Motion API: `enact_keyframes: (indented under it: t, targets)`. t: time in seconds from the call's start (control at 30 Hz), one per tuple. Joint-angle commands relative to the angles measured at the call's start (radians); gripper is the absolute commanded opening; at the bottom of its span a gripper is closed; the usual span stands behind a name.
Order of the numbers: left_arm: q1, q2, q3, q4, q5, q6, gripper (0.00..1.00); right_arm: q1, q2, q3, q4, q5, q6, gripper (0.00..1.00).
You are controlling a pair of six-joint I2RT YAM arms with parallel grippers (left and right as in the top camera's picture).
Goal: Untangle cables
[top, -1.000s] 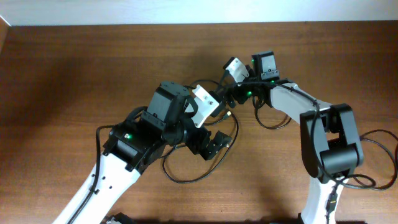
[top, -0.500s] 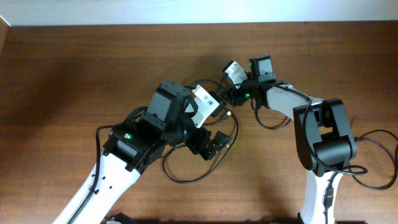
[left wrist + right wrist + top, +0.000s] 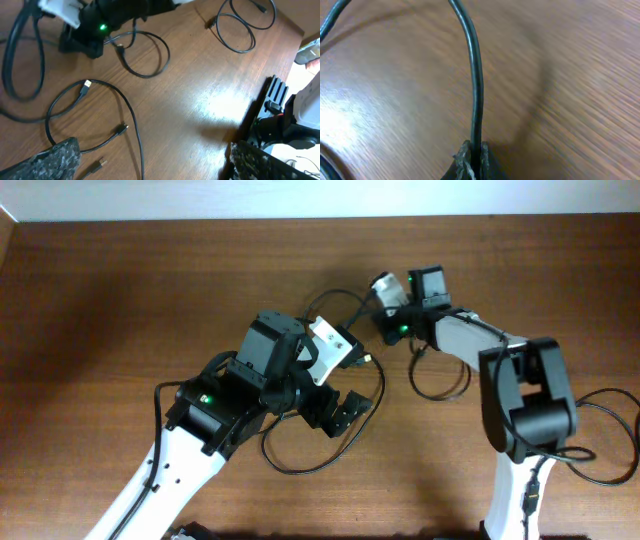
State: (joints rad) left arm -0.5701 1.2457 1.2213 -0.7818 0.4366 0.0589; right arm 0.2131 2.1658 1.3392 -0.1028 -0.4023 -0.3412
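Several thin black cables lie in loose loops on the brown table: one loop (image 3: 322,462) below my left arm, another (image 3: 441,387) beside the right arm. My right gripper (image 3: 388,326) is shut on a cable (image 3: 476,90) that runs up from between its fingertips (image 3: 466,156); in the overhead view this strand (image 3: 335,295) arcs off to the left. My left gripper (image 3: 160,167) hangs open above the table, its mottled fingers (image 3: 52,159) wide apart over a loop with a USB plug (image 3: 87,85). A second small plug (image 3: 101,163) lies between the jaws.
A further cable loop (image 3: 241,34) lies at the top right of the left wrist view. The right arm's thick wire (image 3: 612,430) trails along the table's right side. Black and white equipment (image 3: 280,117) stands past the table edge.
My right gripper has gone from open to shut on the cable and shifted slightly right. The strand at the top has been drawn along with it. The left arm has not moved.
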Motion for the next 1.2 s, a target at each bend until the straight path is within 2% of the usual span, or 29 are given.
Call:
enact_keyframes:
  t: [0.0, 0.17, 0.33, 0.5, 0.6, 0.77, 0.87, 1.03, 1.17]
  targets:
    - [-0.003, 0.000, 0.012, 0.002, 0.000, -0.006, 0.99, -0.089, -0.167, 0.053, -0.036, 0.018, 0.097, 0.04]
    - [-0.003, 0.000, 0.012, 0.002, 0.000, -0.006, 0.99, -0.112, -0.423, 0.055, -0.025, 0.022, 0.095, 0.04]
    - [-0.003, 0.000, 0.012, 0.002, 0.000, -0.006, 0.99, -0.112, -0.581, 0.055, -0.016, 0.052, 0.088, 0.04]
    - [-0.003, 0.000, 0.012, 0.002, 0.000, -0.006, 0.99, -0.112, -0.607, 0.054, -0.036, 0.066, 0.087, 0.04]
    - [-0.003, 0.000, 0.012, 0.003, 0.000, -0.006, 0.99, -0.117, -0.607, 0.054, -0.046, 0.177, 0.087, 0.04]
    - [-0.003, 0.000, 0.012, 0.003, 0.000, -0.006, 0.99, -0.206, -0.606, 0.054, -0.096, 0.257, 0.099, 0.04]
    - [-0.003, 0.000, 0.012, 0.002, 0.000, -0.006, 0.99, -0.291, -0.605, 0.054, -0.105, 0.257, 0.172, 0.04]
    - [-0.003, 0.000, 0.012, 0.002, 0.000, -0.006, 0.99, -0.469, -0.591, 0.054, -0.122, 0.257, 0.458, 0.04]
    - [-0.003, 0.000, 0.012, 0.002, 0.000, -0.006, 0.99, -0.595, -0.555, 0.054, -0.146, 0.323, 0.526, 0.04]
